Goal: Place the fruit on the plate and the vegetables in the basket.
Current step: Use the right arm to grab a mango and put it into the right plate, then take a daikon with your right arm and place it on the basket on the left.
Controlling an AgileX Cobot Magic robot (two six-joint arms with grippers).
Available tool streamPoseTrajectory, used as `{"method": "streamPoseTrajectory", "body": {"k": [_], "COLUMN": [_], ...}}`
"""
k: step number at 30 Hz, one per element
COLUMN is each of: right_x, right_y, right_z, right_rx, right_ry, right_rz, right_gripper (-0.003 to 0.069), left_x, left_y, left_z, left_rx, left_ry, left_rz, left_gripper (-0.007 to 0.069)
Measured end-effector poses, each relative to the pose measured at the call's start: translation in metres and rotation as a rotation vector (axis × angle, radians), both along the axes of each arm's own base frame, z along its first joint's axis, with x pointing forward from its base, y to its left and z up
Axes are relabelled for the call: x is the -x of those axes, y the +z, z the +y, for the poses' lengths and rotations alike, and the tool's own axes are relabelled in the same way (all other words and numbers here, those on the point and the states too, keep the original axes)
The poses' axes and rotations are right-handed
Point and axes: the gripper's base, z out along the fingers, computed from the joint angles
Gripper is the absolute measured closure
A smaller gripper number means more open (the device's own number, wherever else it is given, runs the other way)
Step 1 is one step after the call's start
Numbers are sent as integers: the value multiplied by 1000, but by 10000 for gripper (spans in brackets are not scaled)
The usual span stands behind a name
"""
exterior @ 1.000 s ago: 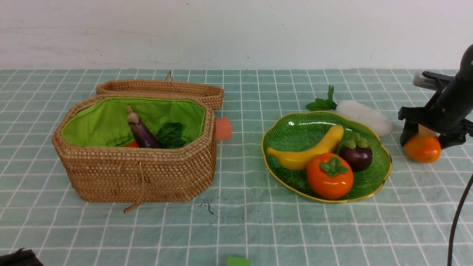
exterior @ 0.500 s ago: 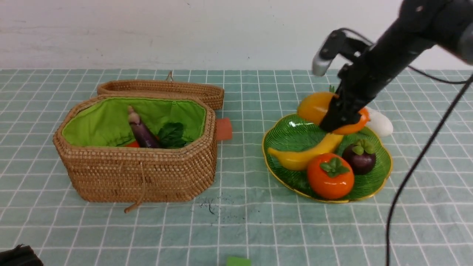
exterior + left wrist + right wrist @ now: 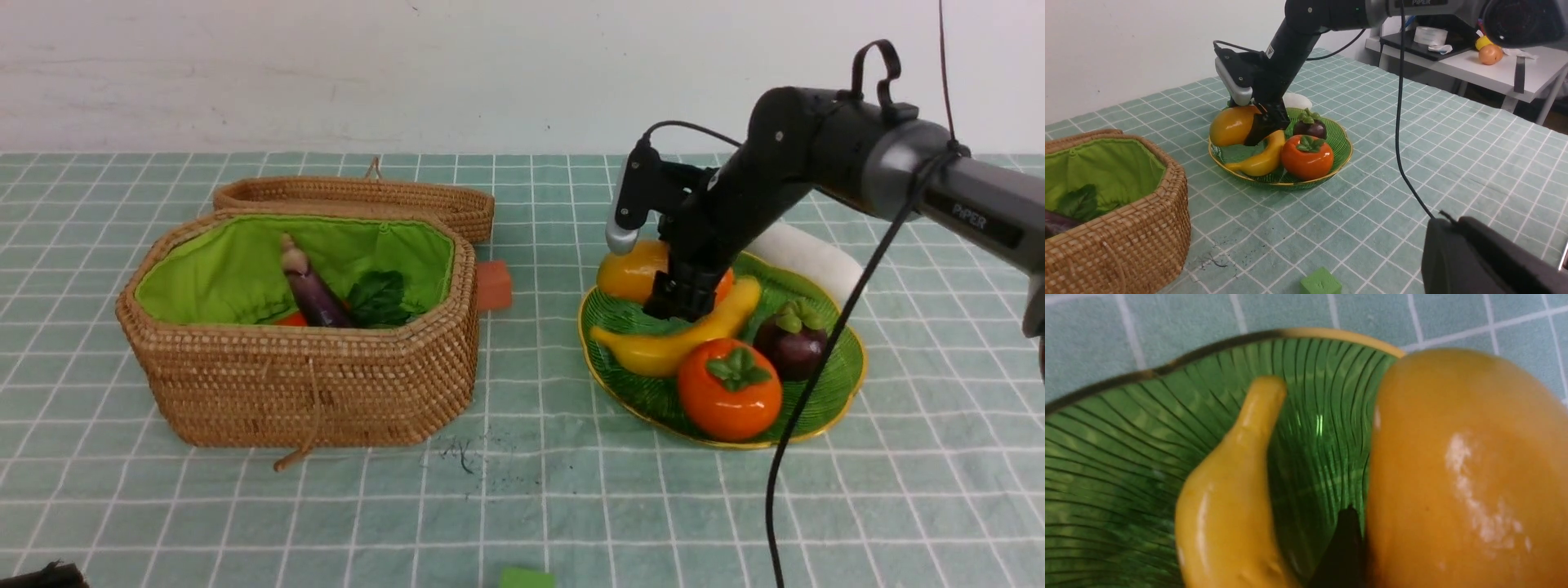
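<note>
My right gripper point(image 3: 682, 298) is open at the orange-yellow mango point(image 3: 627, 271), low over the far-left rim of the green leaf plate point(image 3: 826, 390). Whether the mango touches the plate I cannot tell. In the right wrist view the mango point(image 3: 1461, 469) fills the side next to the banana point(image 3: 1229, 490). The banana point(image 3: 669, 343), persimmon point(image 3: 729, 392) and mangosteen point(image 3: 788, 343) lie on the plate. The white radish point(image 3: 808, 253) lies behind the plate. The eggplant point(image 3: 310, 294) and the carrot point(image 3: 290, 319) are in the wicker basket point(image 3: 310, 384). My left gripper point(image 3: 1447, 220) is shut and empty near the front edge.
The basket's lid point(image 3: 359, 196) hangs open behind it. An orange-red block point(image 3: 493, 284) sits to the right of the basket. A green block point(image 3: 526, 578) lies at the table's front edge. The right arm's black cable point(image 3: 804, 392) hangs across the plate's near right side.
My right arm has carried the mango from the table right of the plate, over the radish, down to the plate's far-left rim. The left arm has not moved.
</note>
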Motion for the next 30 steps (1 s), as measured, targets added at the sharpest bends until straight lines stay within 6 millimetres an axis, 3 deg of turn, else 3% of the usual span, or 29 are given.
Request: {"method": "streamPoseTrajectory", "body": {"k": [4, 9, 10, 13, 14, 15, 16, 17, 20, 21, 23, 30], "right_x": [2, 12, 17, 17, 14, 10, 10, 7, -4, -5, -14, -40], "right_y": [5, 41, 61, 78, 85, 86, 86, 83, 57, 56, 31, 19], "right_z": [-2, -9, -17, -34, -59, -78, -78, -95, -150, -150, -172, -176], "right_rx": [7, -3, -5, -23, -68, -103, -110, -143, -261, -268, -368, -509], "right_ry": [-21, -91, -144, -254, -392, -484, -493, -574, -764, -764, -806, -755], "right_rz": [6, -19, -43, -69, -75, -69, -66, -50, 51, 59, 151, 158], "right_gripper": [-18, 39, 80, 146, 207, 235, 235, 253, 263, 262, 217, 61], "left_x": [0, 0, 0, -1, -2, -4, -5, -6, -18, -18, -27, -40], "left_y": [0, 0, 0, 1, 2, 3, 3, 3, 5, 5, 6, 7], "left_z": [0, 0, 0, 0, -1, -2, -3, -4, -12, -12, -18, -26], "left_rx": [0, 2, 3, 10, 16, 18, 18, 19, 21, 21, 25, 34], "left_ry": [0, 1, 1, 4, 8, 11, 11, 14, 29, 29, 42, 63], "left_rz": [0, -2, -3, -8, -13, -14, -13, -12, -7, -7, -6, -9], "left_gripper": [620, 621, 621, 621, 621, 621, 621, 621, 621, 621, 621, 621]}}
